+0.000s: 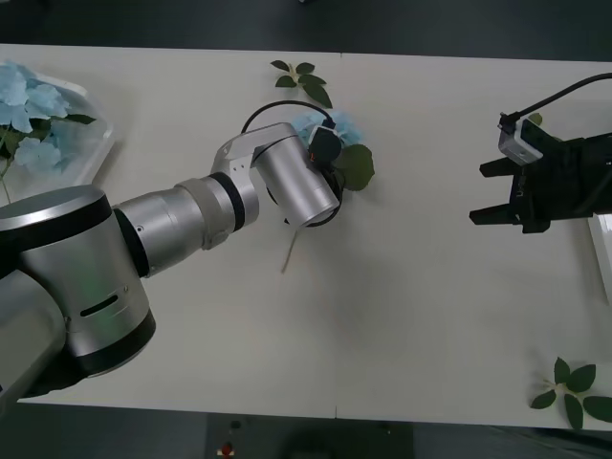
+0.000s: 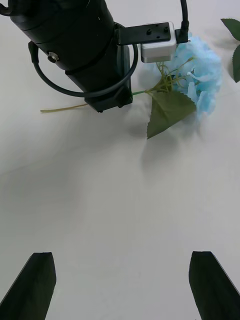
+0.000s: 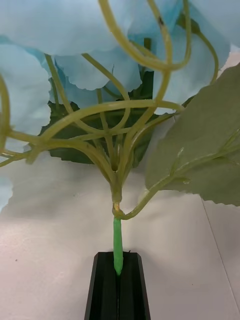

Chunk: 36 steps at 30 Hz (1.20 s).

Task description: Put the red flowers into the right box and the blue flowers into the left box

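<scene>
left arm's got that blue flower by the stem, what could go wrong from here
1. The left gripper pinches the blue flower only by its thin green stem, just below the heavy bloom, so the flower could twist or slip out as it is carried.
2. The left box already holds blue flowers, so the new one may catch on them or hang over the rim.
3. The long stem trails toward the robot and could drag along the table.

The right gripper waits open at the right.

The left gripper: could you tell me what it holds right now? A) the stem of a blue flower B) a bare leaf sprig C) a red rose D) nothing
A: in the left wrist view the left gripper is shut on the green stem of the blue flower.
</scene>
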Tool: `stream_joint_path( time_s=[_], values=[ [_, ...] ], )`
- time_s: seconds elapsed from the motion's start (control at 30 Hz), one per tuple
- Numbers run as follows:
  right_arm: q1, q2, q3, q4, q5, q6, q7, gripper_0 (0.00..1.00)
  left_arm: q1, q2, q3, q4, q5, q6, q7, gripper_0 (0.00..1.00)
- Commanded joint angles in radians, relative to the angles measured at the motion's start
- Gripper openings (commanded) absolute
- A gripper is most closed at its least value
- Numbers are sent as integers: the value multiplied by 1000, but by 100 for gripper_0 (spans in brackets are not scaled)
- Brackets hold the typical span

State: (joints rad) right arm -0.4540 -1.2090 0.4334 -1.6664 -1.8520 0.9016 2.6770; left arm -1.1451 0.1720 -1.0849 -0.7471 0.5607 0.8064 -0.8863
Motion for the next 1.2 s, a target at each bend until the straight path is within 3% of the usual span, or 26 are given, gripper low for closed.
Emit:
stream_joint_path(
  time_s=[0.03, 0.3, 0.63, 1.2],
  values=[
    [-38, -34, -13, 2, 0, -1, 28, 77, -15, -2, -3, -6, -1, -7, 32, 0],
    [-38, -34, -13, 2, 0, -1, 28, 78, -21, 44, -1, -74, 71, 22, 7, 0],
    [-38, -34, -13, 2, 0, -1, 28, 77, -19, 216, 82, -397, 180, 301, -13, 0],
    [-38, -34, -13, 2, 0, -1, 28, 78, -19, 483, 332, -747, 441, 617, -126, 0]
  ],
)
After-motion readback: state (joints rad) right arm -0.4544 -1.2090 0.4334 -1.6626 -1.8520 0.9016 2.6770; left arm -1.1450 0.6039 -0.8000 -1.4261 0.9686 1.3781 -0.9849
